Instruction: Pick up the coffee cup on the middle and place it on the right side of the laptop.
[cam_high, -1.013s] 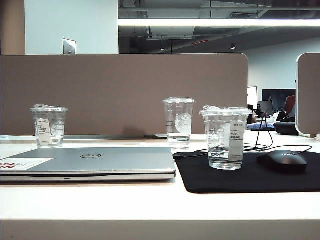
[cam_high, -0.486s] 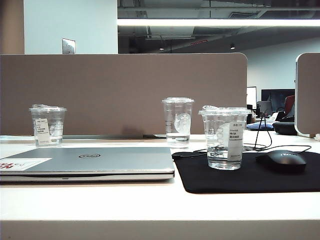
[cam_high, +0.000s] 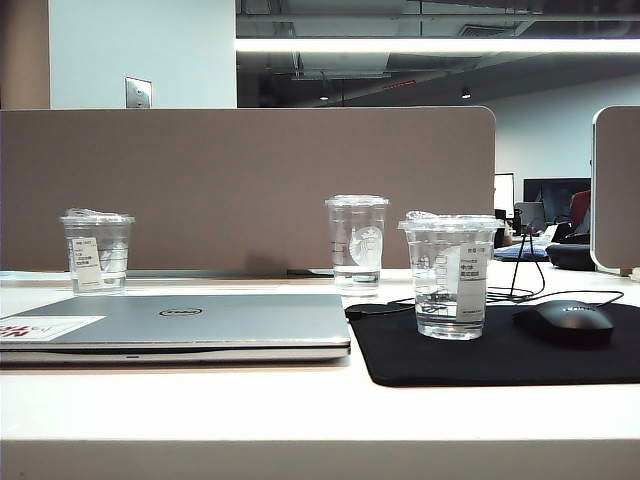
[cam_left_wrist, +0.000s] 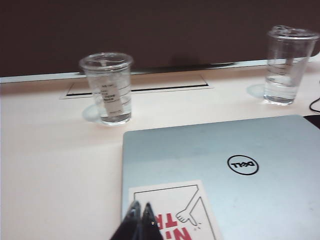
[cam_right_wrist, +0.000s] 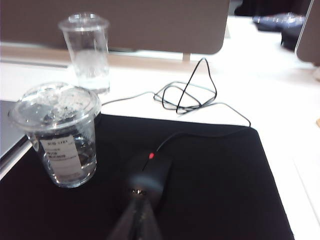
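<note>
Item: coffee cup, upright on the black mat, just beside the laptop on its right edge, ahead of the right gripper and off to its laptop side, apart from it. Placement looks complete. Right gripper: blurred, fingers appear together, nothing held. Left gripper: fingers together, empty, raised well above table height, short of the laptop. Step in hand, as judged: stand clear. Any move should go up and away from the cup, without sweeping across the mat. Obstructions: mouse directly before the right gripper, nearest thing to it; its cable looped beyond. Others: tall lidded cup farther beyond the coffee cup; labelled cup past the laptop, well ahead of the left gripper.
</note>
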